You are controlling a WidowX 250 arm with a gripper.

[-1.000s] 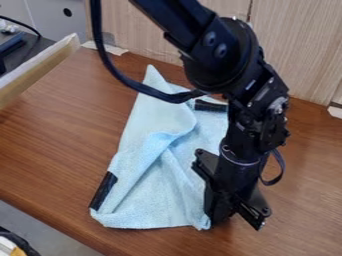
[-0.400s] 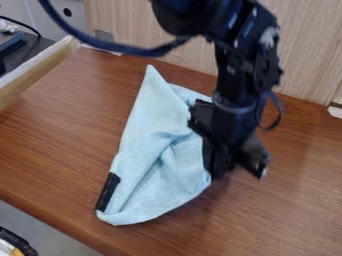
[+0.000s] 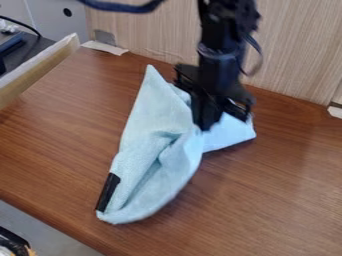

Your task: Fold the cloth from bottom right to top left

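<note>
The black gripper [image 3: 206, 125] hangs over the upper right part of the light blue cloth [image 3: 143, 132], shut on a bit of its right side. From a pointed corner near the back, the cloth runs down to a rounded end at the lower left, with creases through its middle. A paler flap of it spreads out to the right of the gripper. Black tape shows on the cloth's lower left edge. The gripper hides part of the cloth behind it.
The brown table [image 3: 267, 200] has its front edge at the lower left. A wooden panel [image 3: 294, 55] rises at the back. A wooden ledge [image 3: 40, 67] stands at the left, beside dark equipment.
The gripper has moved up and slightly left in the view, bringing the cloth's lower right part along. The cloth's lower half has narrowed, and a flap now shows at the right.
</note>
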